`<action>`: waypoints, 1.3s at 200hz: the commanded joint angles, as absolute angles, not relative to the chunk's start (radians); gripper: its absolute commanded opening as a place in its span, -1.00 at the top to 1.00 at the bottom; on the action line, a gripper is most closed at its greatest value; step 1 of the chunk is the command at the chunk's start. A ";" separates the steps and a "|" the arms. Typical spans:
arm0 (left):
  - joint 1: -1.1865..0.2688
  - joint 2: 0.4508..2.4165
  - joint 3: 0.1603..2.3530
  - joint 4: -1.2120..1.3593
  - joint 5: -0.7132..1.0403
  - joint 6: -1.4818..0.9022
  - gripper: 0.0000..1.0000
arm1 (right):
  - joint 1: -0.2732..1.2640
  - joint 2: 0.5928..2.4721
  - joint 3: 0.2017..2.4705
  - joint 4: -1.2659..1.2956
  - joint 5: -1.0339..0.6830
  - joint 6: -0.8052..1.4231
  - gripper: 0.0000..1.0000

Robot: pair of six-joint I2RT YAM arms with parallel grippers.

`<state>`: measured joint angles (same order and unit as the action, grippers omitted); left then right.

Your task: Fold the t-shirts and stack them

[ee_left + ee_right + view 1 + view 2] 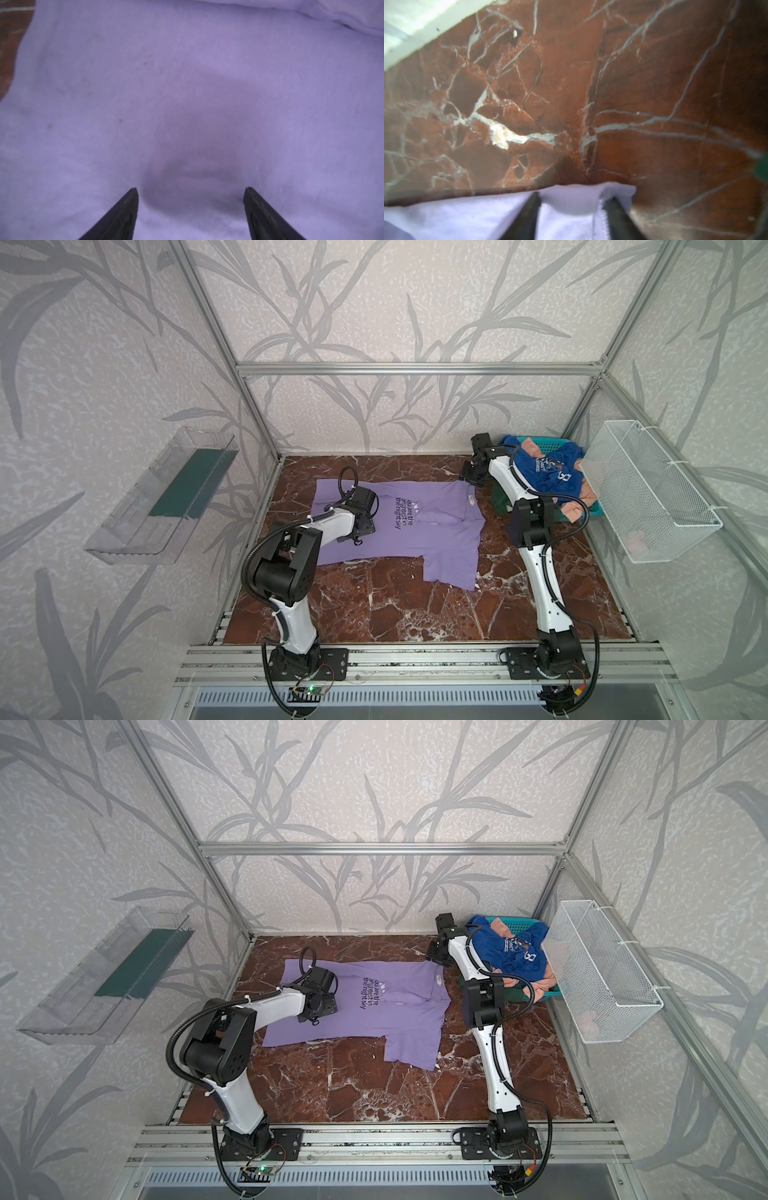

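Observation:
A lavender t-shirt (432, 539) (399, 1023) with dark lettering lies spread on the marble table, one sleeve pointing toward the front. My left gripper (365, 526) (320, 1009) hangs low over the shirt's left half. In the left wrist view it (191, 190) is open, with flat purple cloth (187, 93) beneath and nothing between the fingers. My right gripper (471, 479) (436, 959) is at the shirt's far right corner. In the right wrist view it (574, 196) is open, its fingers straddling a raised fold of the corner (612, 190). A blue t-shirt (552, 472), a peach one (575, 510) and a dark green one (500, 499) are piled in the basket.
A teal plastic basket (594, 510) (519, 923) stands at the back right corner, right behind the right arm. A white wire basket (652, 497) hangs on the right wall and a clear bin (166, 493) on the left wall. Bare marble (395, 605) lies in front of the shirt.

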<state>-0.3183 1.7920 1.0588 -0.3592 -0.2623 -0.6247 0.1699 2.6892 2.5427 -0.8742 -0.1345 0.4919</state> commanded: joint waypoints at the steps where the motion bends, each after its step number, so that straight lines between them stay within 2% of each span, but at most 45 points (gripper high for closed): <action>1: -0.313 1.673 1.009 -0.407 -0.330 -0.627 -0.70 | 0.169 2.576 2.479 -0.835 -0.197 0.470 -0.63; 45: -0.308 1.488 0.889 -0.418 -0.394 -0.654 -0.87 | 0.185 2.352 2.205 -0.723 -0.212 0.489 -1.00; 102: -0.255 1.302 0.672 -0.331 -0.406 -0.729 -0.96 | 0.218 1.979 1.700 -0.559 -0.183 0.549 -0.98; 161: -0.215 1.230 0.587 -0.359 -0.417 -0.793 -0.97 | 0.221 1.626 1.236 -0.532 -0.162 0.552 -0.98; 219: -0.170 1.177 0.516 -0.330 -0.368 -0.825 -0.96 | 0.235 1.469 0.916 -0.577 -0.209 0.561 -0.98; 260: -0.163 1.234 0.496 -0.311 -0.347 -0.851 -0.91 | 0.258 1.433 0.834 -0.578 -0.244 0.572 -0.79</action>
